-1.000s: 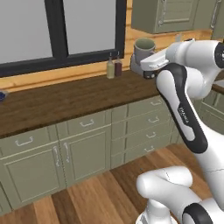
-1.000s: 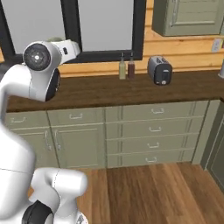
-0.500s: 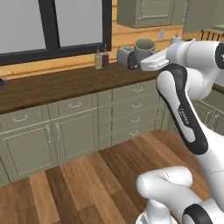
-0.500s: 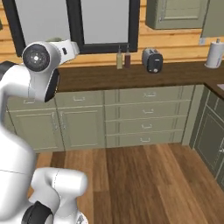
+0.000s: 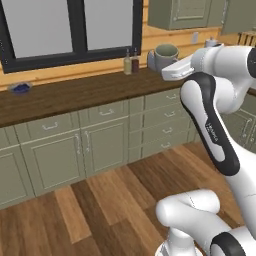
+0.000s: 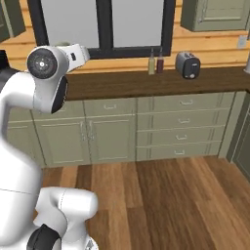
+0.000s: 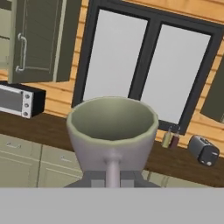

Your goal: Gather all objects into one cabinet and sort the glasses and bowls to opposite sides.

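grey mug [image 7: 112, 129] is held up in the air by the gripper [image 7: 112, 178], whose dark fingers close on the mug's handle at the bottom of the hand view; in the left base view the same mug [image 5: 165, 56] sits at the tip of the white arm, level with the window sill. compared with half a second ago, the whole kitchen has slid sideways in both base views, so the base has turned or driven on: the two small bottles [image 5: 131, 63] and the toaster [image 6: 188, 65] now lie elsewhere in the picture, while the arm keeps the same raised pose. the dark wooden counter [image 5: 75, 95] runs the width of the scene, with pale green drawers and doors beneath and open wooden floor in front of it. a small dish of blue berries [image 5: 20, 88] sits far left on the counter, well apart from the bottles. from the hand, an olive-green wall cabinet [image 7: 37, 41] with a pale bar handle hangs upper left, above a microwave [image 7: 19, 100], with the black-framed window [image 7: 146, 70] beyond the mug. the arm's forearm reaches forward horizontally, elbow bent.
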